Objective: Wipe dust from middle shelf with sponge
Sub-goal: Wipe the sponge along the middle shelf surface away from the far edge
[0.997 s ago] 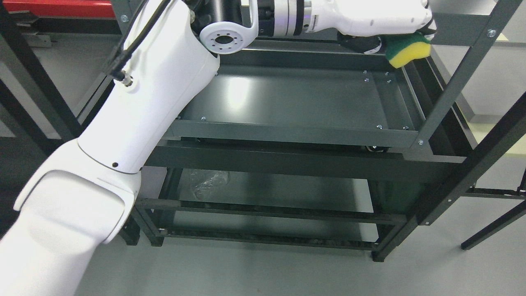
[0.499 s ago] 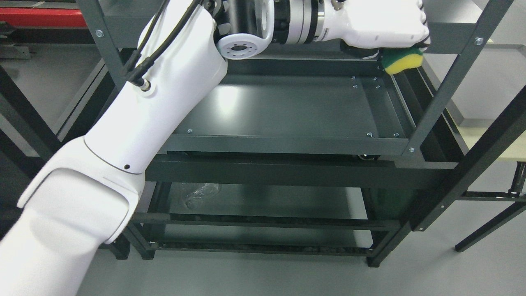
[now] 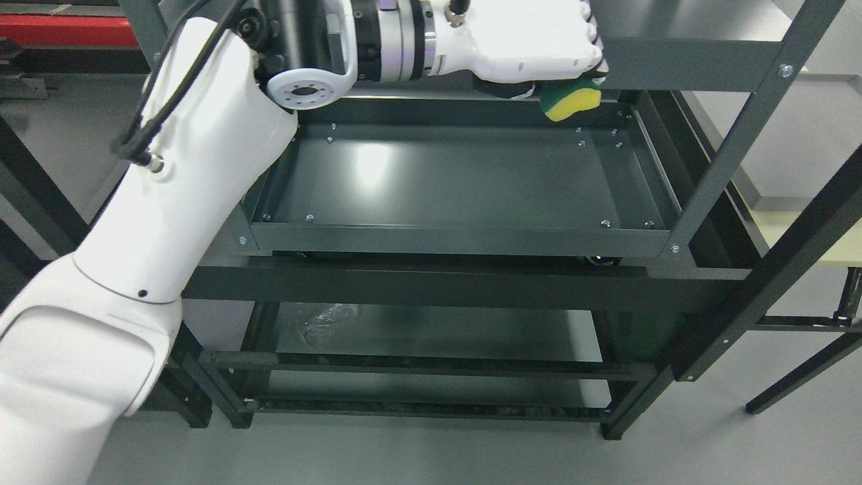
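In the head view, the left hand (image 3: 525, 50) reaches in from the lower left across the rack, its fingers curled tight around a yellow-and-green sponge (image 3: 572, 101) whose yellow end pokes out below the fist. The sponge is in front of the upper shelf's front edge, above and clear of the middle shelf's tray. The main risk is that the sponge rides above the metal and the stroke wipes nothing, since the hand looks level with the upper shelf's front edge rather than down in the tray. The knuckles could also catch the upper shelf's front edge if the hand moves in at this height. Pressing down hard could snag the foam on the screw heads (image 3: 582, 143) in the tray and drag it out of the grip. The right hand does not show.
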Robot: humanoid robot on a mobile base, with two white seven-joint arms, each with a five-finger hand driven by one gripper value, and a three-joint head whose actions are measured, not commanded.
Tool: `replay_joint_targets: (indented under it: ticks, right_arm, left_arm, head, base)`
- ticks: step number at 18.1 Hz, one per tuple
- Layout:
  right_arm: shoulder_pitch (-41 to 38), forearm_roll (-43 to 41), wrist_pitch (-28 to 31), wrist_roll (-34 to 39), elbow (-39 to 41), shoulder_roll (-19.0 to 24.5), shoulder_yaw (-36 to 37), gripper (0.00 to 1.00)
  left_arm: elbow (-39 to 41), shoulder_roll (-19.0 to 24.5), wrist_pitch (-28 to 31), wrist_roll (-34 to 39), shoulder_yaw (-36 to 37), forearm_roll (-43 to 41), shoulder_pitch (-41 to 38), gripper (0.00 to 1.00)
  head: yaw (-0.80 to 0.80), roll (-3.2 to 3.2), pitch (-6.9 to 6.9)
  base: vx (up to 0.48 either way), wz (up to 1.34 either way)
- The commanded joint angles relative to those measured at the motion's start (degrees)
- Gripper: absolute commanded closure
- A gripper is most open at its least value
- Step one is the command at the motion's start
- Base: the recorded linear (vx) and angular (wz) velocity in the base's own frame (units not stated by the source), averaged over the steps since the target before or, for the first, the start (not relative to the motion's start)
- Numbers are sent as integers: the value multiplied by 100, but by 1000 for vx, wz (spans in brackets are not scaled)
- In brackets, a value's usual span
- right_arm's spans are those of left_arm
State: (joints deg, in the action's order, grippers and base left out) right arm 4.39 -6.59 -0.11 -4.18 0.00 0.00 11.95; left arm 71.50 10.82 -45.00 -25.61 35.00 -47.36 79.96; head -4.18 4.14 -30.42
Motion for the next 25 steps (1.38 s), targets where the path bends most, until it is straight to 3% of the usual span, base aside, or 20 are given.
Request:
replay_joint_targets:
  ticks: [1, 12, 16, 18, 21, 23, 25]
  right_arm:
    - [0, 0, 415, -4, 100, -100, 0, 0]
    - [0, 0, 415, 5, 100, -100, 0, 0]
    - [0, 0, 415, 5, 100, -100, 0, 0]
    - [0, 0, 415, 5, 100, -100, 0, 0]
    - [0, 0, 415, 5, 100, -100, 0, 0]
    - [0, 0, 415, 5, 100, -100, 0, 0]
    - [0, 0, 415, -4, 100, -100, 0, 0]
  left_arm:
    - [1251, 1562, 0, -259, -713, 604, -410, 100]
    - [1560, 3584, 0, -690, -2312, 1588, -1131, 100]
    - [1560, 3936, 0, -884, -2849, 1994, -1570, 100]
    - [1560, 3928, 0, -884, -2859, 2012, -1650, 100]
    - [1551, 3587, 0, -902, -2771, 1968, -1615, 100]
    - [1499, 2974, 0, -1111, -2710, 1845, -1528, 100]
    - [1262, 2121, 0, -1148, -2141, 1687, -1195, 100]
  head:
    - [0, 0, 0]
    - [0, 0, 0]
    - [0, 0, 0]
    - [0, 0, 0]
    - [0, 0, 0]
    - [0, 0, 0]
    - [0, 0, 0]
  base:
    - [0, 0]
    - [0, 0]
    - [0, 0]
    - [0, 0]
    - [0, 0]
    - [0, 0]
    - [0, 0]
